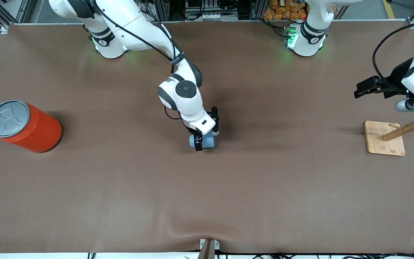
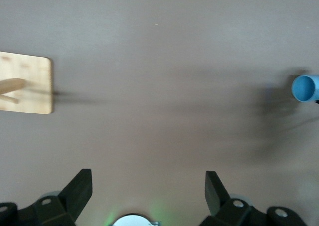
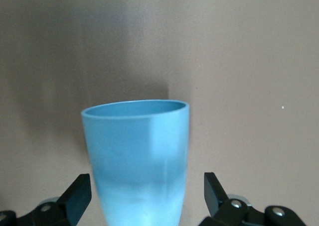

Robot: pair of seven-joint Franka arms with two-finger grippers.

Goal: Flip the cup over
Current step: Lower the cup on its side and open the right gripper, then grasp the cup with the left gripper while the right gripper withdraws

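The light-blue cup [image 1: 208, 141] lies on its side at the middle of the table, its mouth toward the left arm's end. In the right wrist view the cup [image 3: 137, 156] fills the space between the fingers, rim away from the camera. My right gripper [image 1: 207, 133] is low over the cup and open, one finger on each side with a small gap to the cup's wall. My left gripper [image 1: 363, 88] is open and empty and moves in the air at its end of the table. The left wrist view shows the left gripper [image 2: 148, 186] and the cup's open mouth [image 2: 305, 88] in the distance.
A large orange can [image 1: 31, 127] with a grey top stands toward the right arm's end. A wooden stand with pegs on a square base [image 1: 385, 138] stands under the left gripper; it also shows in the left wrist view [image 2: 30, 84].
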